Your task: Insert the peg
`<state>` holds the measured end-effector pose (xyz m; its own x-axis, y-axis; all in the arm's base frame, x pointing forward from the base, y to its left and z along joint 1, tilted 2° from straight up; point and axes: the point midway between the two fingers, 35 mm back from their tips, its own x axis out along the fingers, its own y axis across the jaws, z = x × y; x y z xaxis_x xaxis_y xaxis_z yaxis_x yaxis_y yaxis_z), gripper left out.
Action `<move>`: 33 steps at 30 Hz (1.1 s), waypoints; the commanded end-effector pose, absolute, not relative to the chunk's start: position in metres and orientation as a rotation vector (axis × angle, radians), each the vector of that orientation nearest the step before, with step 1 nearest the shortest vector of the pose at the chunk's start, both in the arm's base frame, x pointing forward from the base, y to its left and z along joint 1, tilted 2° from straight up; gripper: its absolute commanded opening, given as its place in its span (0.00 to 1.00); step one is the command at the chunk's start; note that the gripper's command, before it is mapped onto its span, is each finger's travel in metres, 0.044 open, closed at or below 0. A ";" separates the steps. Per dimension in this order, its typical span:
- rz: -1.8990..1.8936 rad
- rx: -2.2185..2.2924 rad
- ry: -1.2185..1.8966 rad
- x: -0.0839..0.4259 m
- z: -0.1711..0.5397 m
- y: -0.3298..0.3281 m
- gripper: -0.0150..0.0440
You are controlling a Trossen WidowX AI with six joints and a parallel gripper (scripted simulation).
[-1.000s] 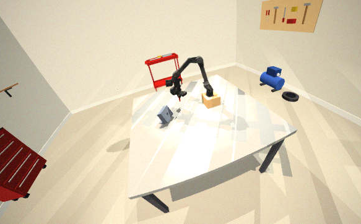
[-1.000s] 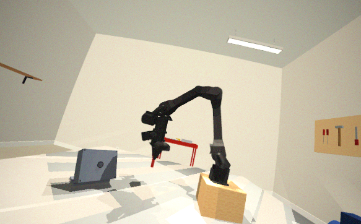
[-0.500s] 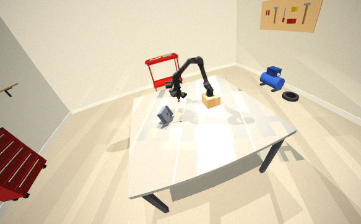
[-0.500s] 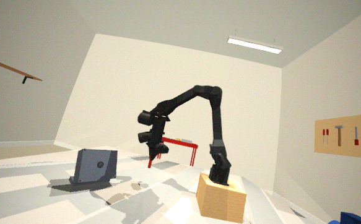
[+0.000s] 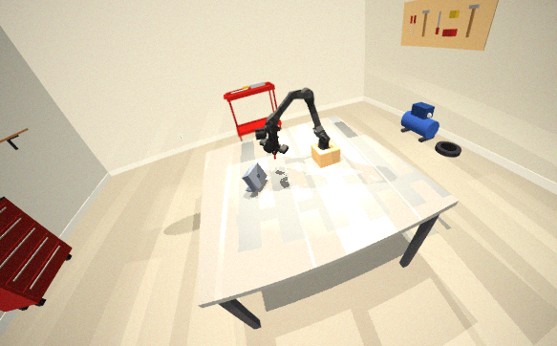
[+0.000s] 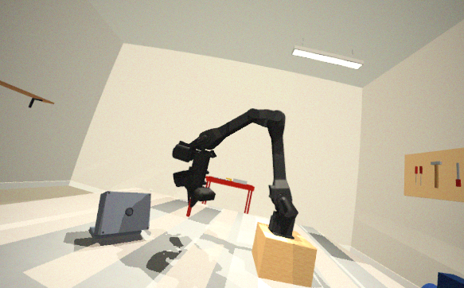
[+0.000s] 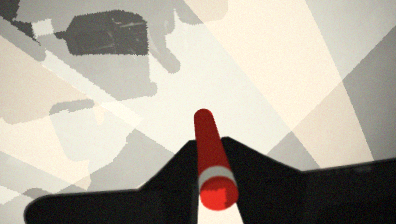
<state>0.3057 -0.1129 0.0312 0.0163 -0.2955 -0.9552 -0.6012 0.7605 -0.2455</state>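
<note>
Toward nine o'clock from the wooden base block (image 5: 325, 157) (image 6: 285, 260), the gripper (image 5: 275, 152) (image 6: 191, 202) (image 7: 209, 146) had its fingers clamped on the red peg (image 5: 275, 156) (image 6: 189, 210) (image 7: 207, 137), lower end free, presumably for entering the hole (image 5: 258, 175) (image 6: 129, 212)!

In my wrist view, the tool (image 7: 209, 146) is gripping a round red peg (image 7: 206, 137) with a light gray band (image 7: 215, 173) near its closer end; its far end is extending past the black fingertips over the shadow-patched bench (image 7: 245, 80).
</note>
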 end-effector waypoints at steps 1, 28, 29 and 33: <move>0.282 -0.790 1.575 0.309 0.030 -0.110 0.25; 0.326 -1.051 1.537 0.328 0.025 -0.085 0.25; 0.327 -1.061 1.535 0.328 0.025 -0.084 0.25; 0.332 -1.099 1.528 0.331 0.025 -0.080 0.25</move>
<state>0.3285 -0.0833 0.0248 0.0956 -0.4333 -0.8962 -0.7632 0.5460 -0.3455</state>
